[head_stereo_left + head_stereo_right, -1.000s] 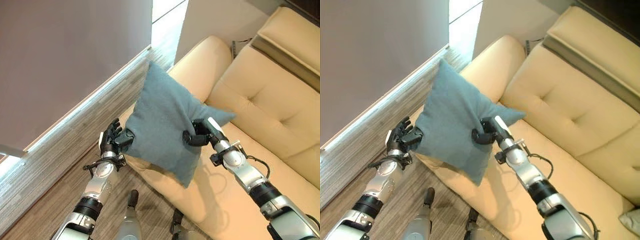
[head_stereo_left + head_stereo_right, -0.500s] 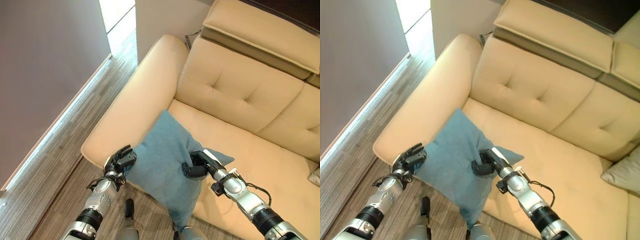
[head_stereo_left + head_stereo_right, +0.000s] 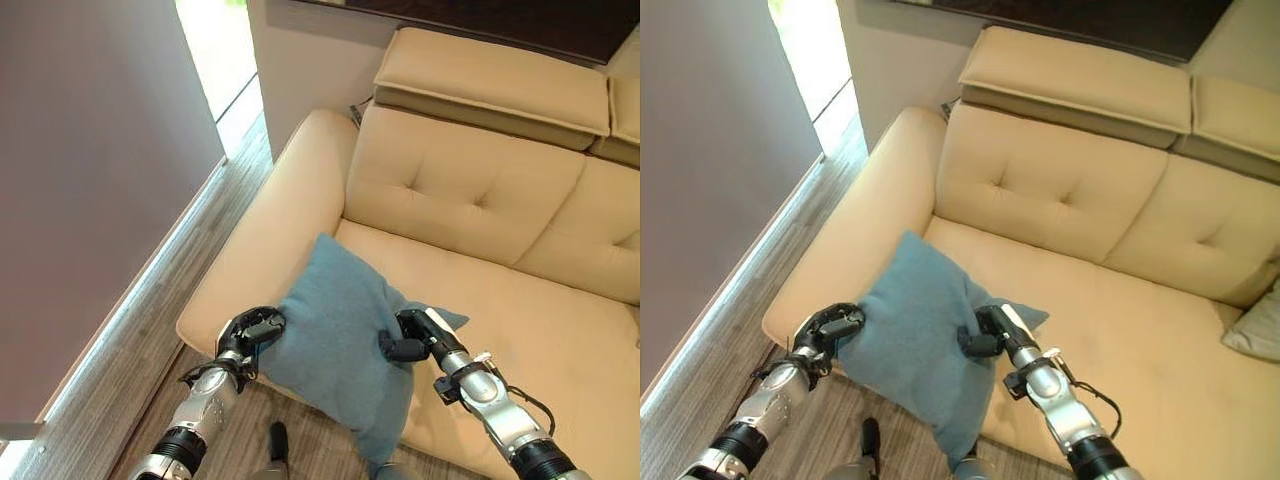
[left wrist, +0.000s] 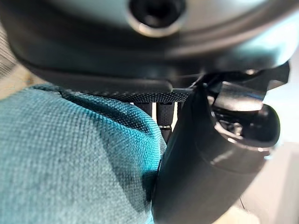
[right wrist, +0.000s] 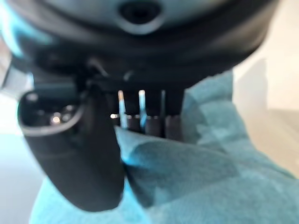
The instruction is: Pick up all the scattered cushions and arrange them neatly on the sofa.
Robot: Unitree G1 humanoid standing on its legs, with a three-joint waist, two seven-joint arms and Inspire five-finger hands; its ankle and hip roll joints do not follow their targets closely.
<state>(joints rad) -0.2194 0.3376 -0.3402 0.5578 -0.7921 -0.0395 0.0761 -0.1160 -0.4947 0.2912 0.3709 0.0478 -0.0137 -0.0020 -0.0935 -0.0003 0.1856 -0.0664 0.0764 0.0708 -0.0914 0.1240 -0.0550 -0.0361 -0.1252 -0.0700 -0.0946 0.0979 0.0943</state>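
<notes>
We hold the soft teal fabric cushion [image 3: 335, 345] over the front edge of the cream leather sofa [image 3: 470, 200], left hand [image 3: 250, 332] and right hand [image 3: 412, 336] each pinching an opposite side, and judge it light and floppy, best gripped at its edges.

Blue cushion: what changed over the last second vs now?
The blue cushion has come across from in front of the robot, held up over the armrest, to the front edge of the sofa seat, one corner hanging past it. The camera swung too, so part of the shift is view change. The left robot hand, open before, has closed on a cushion edge. Unchanged: the right robot hand stays clamped on a cushion edge.
</notes>
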